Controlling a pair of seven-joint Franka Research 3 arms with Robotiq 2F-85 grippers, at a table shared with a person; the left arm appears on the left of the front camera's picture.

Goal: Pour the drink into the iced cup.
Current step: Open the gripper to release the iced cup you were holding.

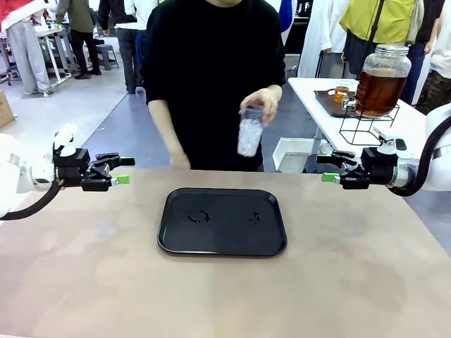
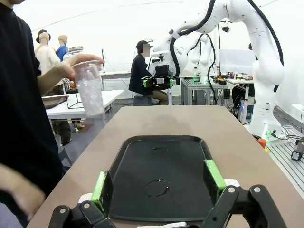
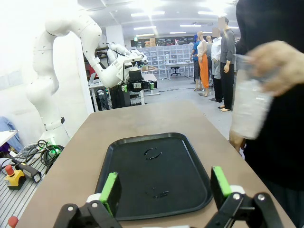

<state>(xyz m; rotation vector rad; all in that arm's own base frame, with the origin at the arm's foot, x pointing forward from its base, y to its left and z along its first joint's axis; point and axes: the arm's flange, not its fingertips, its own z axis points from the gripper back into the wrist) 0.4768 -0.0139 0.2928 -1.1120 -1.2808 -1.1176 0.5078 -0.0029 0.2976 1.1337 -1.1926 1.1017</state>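
Front view: iced cup full of ice, raised in a person's hand beyond the counter; black tray wet only; left pincer and right pincer spread, empty. Left wrist view: cup up left of tray, pincer spread. Right wrist view: blurred cup aloft right, pincer spread over tray

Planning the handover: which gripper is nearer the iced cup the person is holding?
Right. The right gripper hovers open at the table's right edge, a short way right of and below the iced cup. The left gripper, also open, sits across the tray, much farther.
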